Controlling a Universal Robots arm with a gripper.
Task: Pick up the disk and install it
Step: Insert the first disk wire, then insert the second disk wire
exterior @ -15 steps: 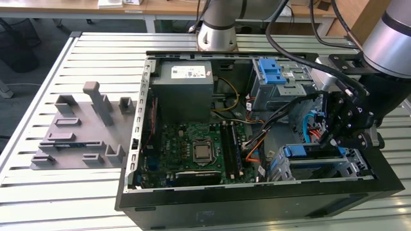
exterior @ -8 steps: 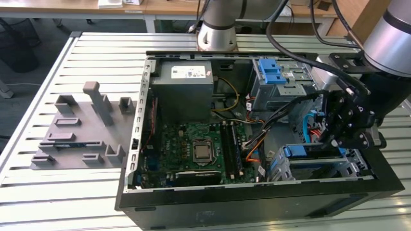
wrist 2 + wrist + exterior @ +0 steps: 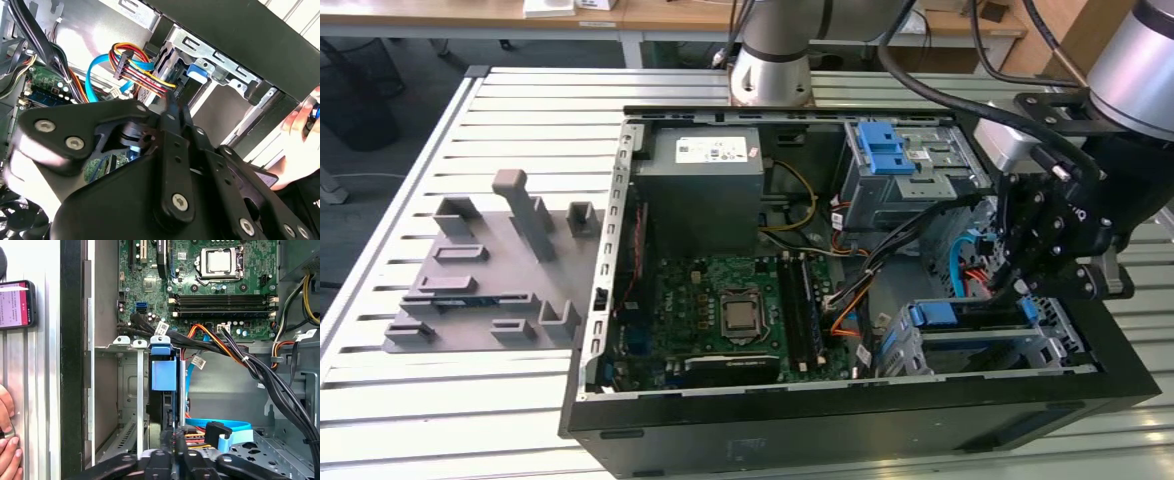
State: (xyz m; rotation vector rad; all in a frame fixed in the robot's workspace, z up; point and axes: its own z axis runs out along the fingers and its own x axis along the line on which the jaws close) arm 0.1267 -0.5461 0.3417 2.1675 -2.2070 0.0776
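Observation:
The disk (image 3: 163,372) stands on edge in the silver drive cage (image 3: 127,390) at the front corner of the open computer case, its blue carrier bracket facing the motherboard. In the exterior view the disk (image 3: 961,315) shows as a blue strip in the cage (image 3: 1067,345) on that view's right. My black gripper (image 3: 1007,290) hangs over the far end of that cage. In the first wrist view the gripper (image 3: 172,442) has its fingers drawn close around the disk's dark rear end. Orange, red and blue cables run just beside the gripper (image 3: 170,112) in the second wrist view.
A second cage with a blue latch (image 3: 894,150) and the grey power supply (image 3: 707,165) sit at the case's back. Thick black cables (image 3: 260,370) cross beside the bay. A grey fixture (image 3: 480,270) lies on the table. A person's hand (image 3: 7,445) and a phone (image 3: 17,302) are beside the case.

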